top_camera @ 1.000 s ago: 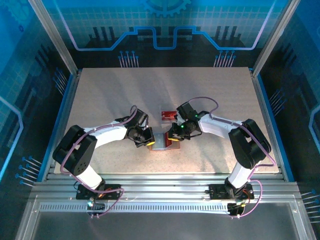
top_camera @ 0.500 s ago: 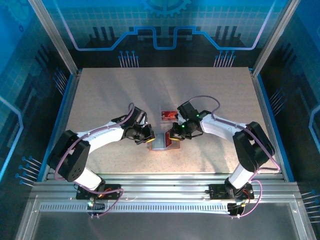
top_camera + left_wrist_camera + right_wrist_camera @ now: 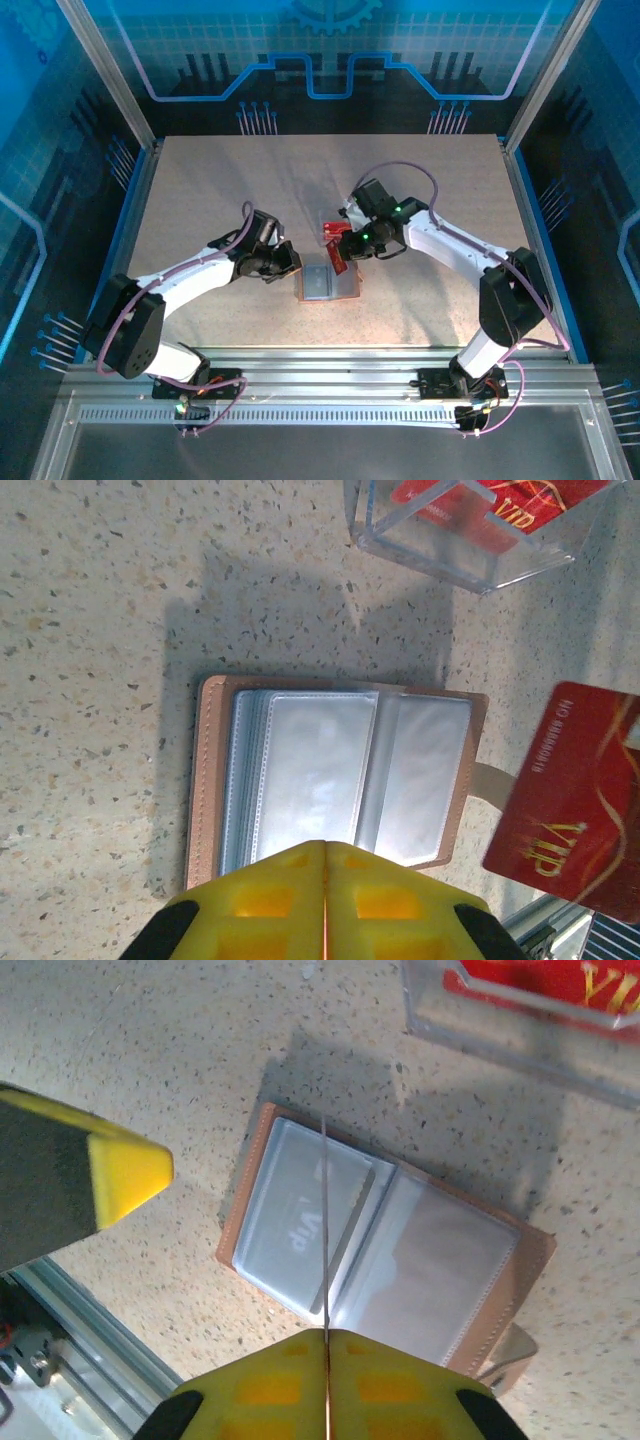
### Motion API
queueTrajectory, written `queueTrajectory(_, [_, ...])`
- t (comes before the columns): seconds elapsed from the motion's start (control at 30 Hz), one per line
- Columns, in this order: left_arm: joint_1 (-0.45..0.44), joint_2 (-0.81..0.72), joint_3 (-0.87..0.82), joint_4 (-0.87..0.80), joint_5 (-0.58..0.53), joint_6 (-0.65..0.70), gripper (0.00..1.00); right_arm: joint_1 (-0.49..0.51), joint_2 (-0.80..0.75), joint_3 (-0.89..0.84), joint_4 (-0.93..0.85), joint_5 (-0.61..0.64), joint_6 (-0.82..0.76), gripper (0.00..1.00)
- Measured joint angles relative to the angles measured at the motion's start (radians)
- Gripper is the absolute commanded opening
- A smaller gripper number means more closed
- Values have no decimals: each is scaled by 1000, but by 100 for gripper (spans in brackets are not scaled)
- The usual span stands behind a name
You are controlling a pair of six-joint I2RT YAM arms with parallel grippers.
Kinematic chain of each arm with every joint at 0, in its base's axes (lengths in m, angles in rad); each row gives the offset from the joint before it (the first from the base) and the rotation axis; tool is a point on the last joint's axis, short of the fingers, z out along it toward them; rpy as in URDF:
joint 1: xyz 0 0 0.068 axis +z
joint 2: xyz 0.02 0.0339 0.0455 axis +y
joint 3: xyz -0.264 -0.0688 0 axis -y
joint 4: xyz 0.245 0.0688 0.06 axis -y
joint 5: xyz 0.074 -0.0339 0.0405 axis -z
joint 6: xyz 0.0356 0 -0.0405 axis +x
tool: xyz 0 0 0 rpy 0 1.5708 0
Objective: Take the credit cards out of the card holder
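Card holder [image 3: 330, 285] lies open and flat on table [image 3: 200, 190], clear sleeves up. Right gripper [image 3: 326, 1355] above it, jaws pinching 1 red card [image 3: 565, 800]. Left gripper [image 3: 325, 875] at card holder's left side, jaws pressed together, empty. Clear box [image 3: 470, 555] just beyond card holder.

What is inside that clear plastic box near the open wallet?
Red cards with gold VIP lettering lie in the clear plastic box. They overlap, so how many there are, and whether anything lies beneath them, cannot be seen.
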Motion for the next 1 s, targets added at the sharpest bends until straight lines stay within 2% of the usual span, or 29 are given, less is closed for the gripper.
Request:
queueTrajectory(0.37, [7, -21, -22, 13, 0, 0, 7, 3, 43, 130, -172, 100, -631, 5])
queueTrajectory(0.57, [21, -26, -31, 18, 1, 0, 6, 7, 111, 219, -263, 183, -892, 1])
queueTrajectory(0.77, [28, -32, -43, 20, 3, 0, 6, -1, 204, 340, -340, 220, -1052, 1])
queueTrajectory(1.0, [32, -32, -43, 24, 9, -1, 6, -21, 319, 513, -411, 237, -1144, 0])
